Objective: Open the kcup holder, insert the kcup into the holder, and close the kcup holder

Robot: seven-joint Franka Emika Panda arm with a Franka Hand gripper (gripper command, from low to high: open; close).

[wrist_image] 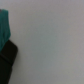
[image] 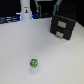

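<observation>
Two task things are lying well apart on the desk point(image: 15, 50): holder point(image: 62, 26) at two o'clock, closed; kcup point(image: 34, 63) at six, lying free. Fingers are spread apart.

Teal patch point(wrist_image: 4, 26) above black shape point(wrist_image: 7, 62)

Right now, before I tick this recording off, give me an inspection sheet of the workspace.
Surface: pale table, mostly bare.
Job's things: black kcup holder toward the exterior view's far right, both drawer fronts look closed; green kcup alone on the table near the front, well apart from the holder.
Clutter: white bottle-like object at the far edge.
Grippers: two teal fingers at the top of the exterior view, spread apart; the wrist view shows only a dark part and a teal patch.
Cables: nothing seen.
Surroundings: dark, blurred background behind the table.
</observation>
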